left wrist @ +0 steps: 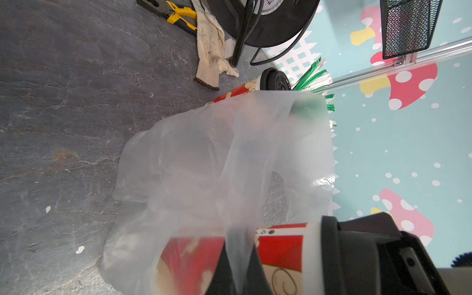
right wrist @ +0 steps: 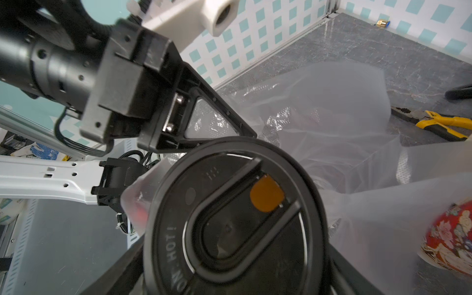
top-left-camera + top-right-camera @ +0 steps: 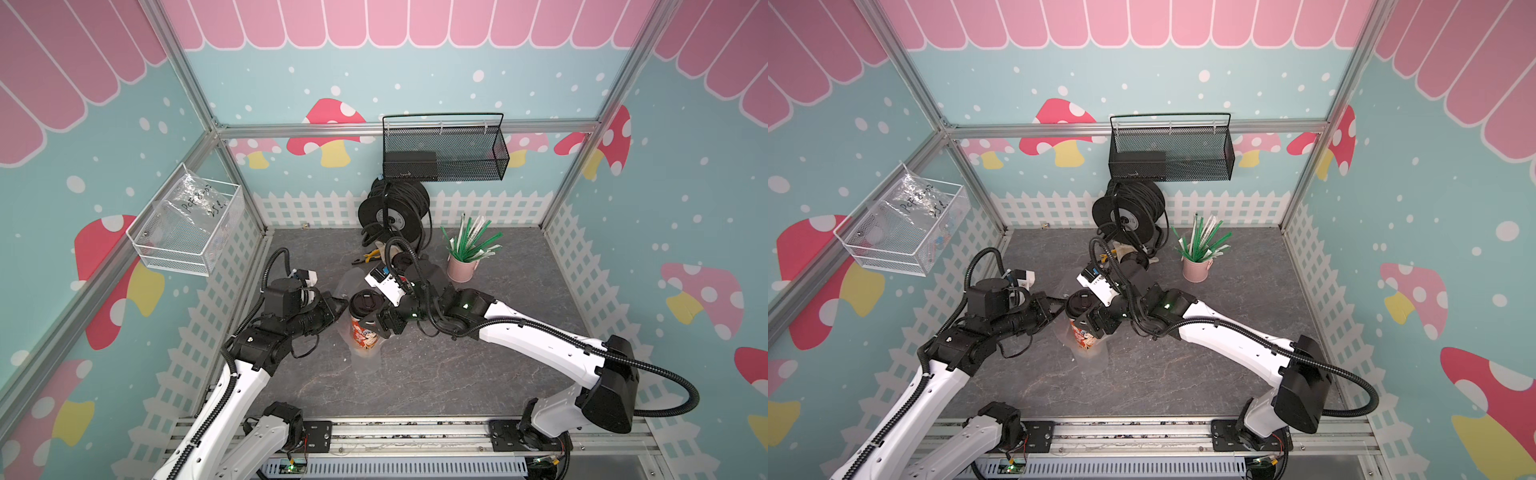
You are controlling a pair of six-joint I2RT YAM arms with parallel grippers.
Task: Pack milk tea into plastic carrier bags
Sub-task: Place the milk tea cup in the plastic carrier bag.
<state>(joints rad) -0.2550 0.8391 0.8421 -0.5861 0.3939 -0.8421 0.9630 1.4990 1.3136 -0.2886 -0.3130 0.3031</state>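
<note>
Milk tea cup [image 3: 363,338] sits clasped in the wide-spread right gripper [image 3: 374,322]; at its nine o'clock, the left gripper [image 1: 238,255] pinches the plastic bag [image 1: 204,166].

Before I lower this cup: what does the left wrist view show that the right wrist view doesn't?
Only left wrist: the plastic bag edge pinched in the left gripper, plus the cloth glove, cable reel and straws. Only right wrist: the top of the black lid, with its orange tab. Both: the bag, the held cup in the right gripper, the second cup, the yellow pliers.
</note>
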